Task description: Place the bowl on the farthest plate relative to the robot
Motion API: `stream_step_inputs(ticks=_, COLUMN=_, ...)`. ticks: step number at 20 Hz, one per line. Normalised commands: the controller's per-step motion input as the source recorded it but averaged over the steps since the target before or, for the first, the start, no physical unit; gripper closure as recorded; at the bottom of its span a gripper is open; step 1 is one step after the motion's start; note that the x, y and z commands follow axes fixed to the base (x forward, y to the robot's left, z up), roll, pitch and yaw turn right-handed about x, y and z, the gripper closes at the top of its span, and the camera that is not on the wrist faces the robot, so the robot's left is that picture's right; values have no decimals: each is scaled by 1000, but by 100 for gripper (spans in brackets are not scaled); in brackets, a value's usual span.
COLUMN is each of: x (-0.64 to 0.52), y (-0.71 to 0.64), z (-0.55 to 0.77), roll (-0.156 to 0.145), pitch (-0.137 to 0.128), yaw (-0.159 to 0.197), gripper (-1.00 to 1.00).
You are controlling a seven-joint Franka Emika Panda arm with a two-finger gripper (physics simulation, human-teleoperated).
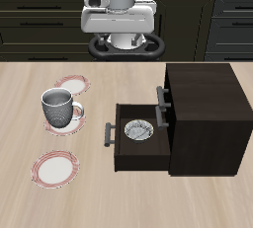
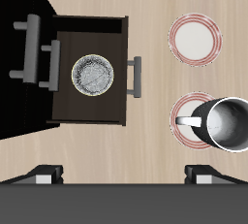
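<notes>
Sitting upright in the open drawer [image 1: 138, 136] of a dark cabinet [image 1: 203, 114], the bowl [image 1: 139, 130] is facing mouth-up; being round, it is showing no long axis. The target plate [image 1: 56, 169] is lying near the desk [image 1: 119, 197] front edge, well apart from the drawer. A mug [image 1: 59, 109] is standing on the next plate [image 1: 72, 83] farther back. The wrist view is showing the bowl's patterned inside [image 2: 92, 75] and only the gripper [image 2: 121, 176] fingertips, spread wide and holding nothing; the exterior view is showing dark kitchen cabinets behind the wooden desk.
</notes>
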Motion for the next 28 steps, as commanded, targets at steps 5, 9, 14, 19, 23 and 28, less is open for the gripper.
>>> stream_step_inputs(ticks=5, x=280, y=-49, z=-80, roll=-12, pitch=20, yaw=7, gripper=-100)
stream_step_inputs(ticks=9, x=248, y=-66, z=-84, roll=-2, pitch=-1, yaw=27, gripper=-100)
stream_step_inputs(ticks=14, x=231, y=-101, z=25, roll=1, pitch=-2, yaw=59, gripper=-100)
stream_step_inputs(ticks=19, x=116, y=37, z=46, roll=26, pitch=-31, yaw=127, gripper=-100)
stream_step_inputs(ticks=23, x=7, y=166, z=-4, roll=29, pitch=-54, yaw=202, gripper=-100)
stream_step_inputs(ticks=28, x=21, y=34, z=13, roll=-6, pitch=-36, yaw=174, gripper=-100)
